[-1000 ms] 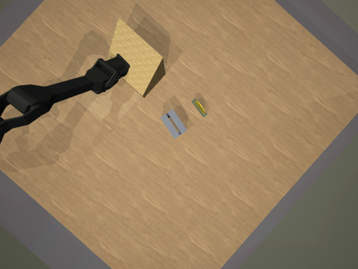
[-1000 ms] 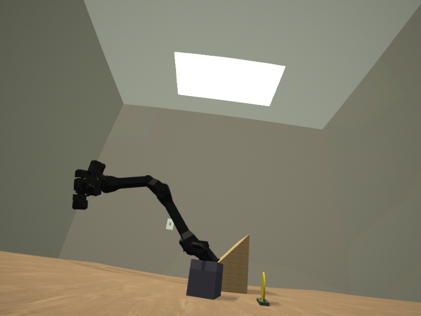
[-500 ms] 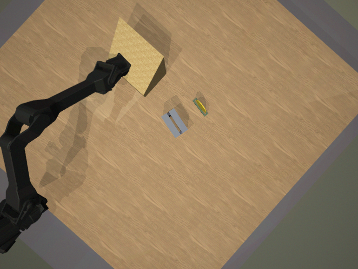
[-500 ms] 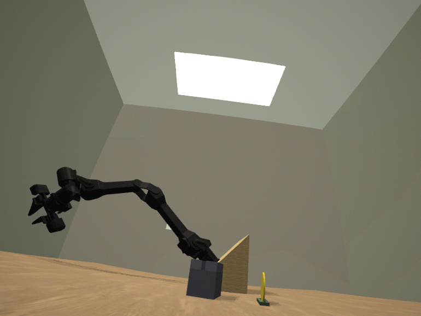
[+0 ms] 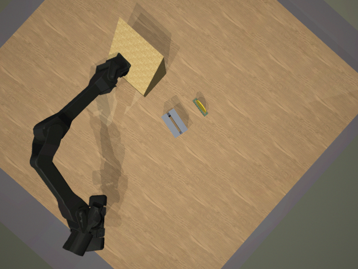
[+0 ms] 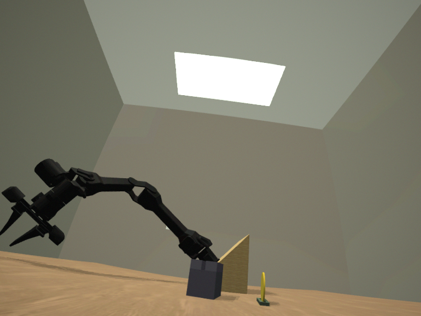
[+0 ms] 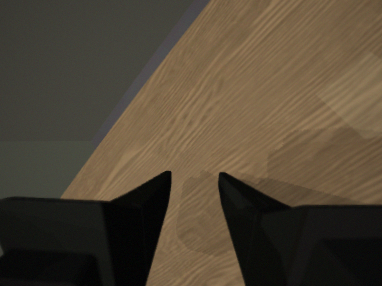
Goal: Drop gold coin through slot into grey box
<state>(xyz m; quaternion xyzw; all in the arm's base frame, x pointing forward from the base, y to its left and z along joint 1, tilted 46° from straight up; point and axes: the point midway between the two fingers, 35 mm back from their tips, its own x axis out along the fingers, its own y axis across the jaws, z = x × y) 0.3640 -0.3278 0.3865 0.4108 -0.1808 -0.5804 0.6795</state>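
Our pincer [image 6: 4, 240] [image 7: 195, 177] is open w/ nothing in it. Coin [image 5: 201, 106] [image 6: 263, 286] looks thin, hard, prob. slippery; we pinch its flat sides up top.

A wooden table [image 5: 231, 173] [image 6: 118, 296] [image 7: 240, 98] is spreading its light-brown, streaky grain across most of the top view, its edges running diagonally through the frame. A grey box [image 5: 170, 124] [image 6: 204, 282] is sitting directly on it, just right of centre in the top view and at the lower middle of the exterior view. To the right of the box in both views, a dark-green holder [image 5: 200, 108] [image 6: 262, 302] is lying apart from it on the wood. A yellow wedge-shaped block [image 5: 138, 55] [image 6: 235, 271] is resting on the table, above and left of the box in the top view.
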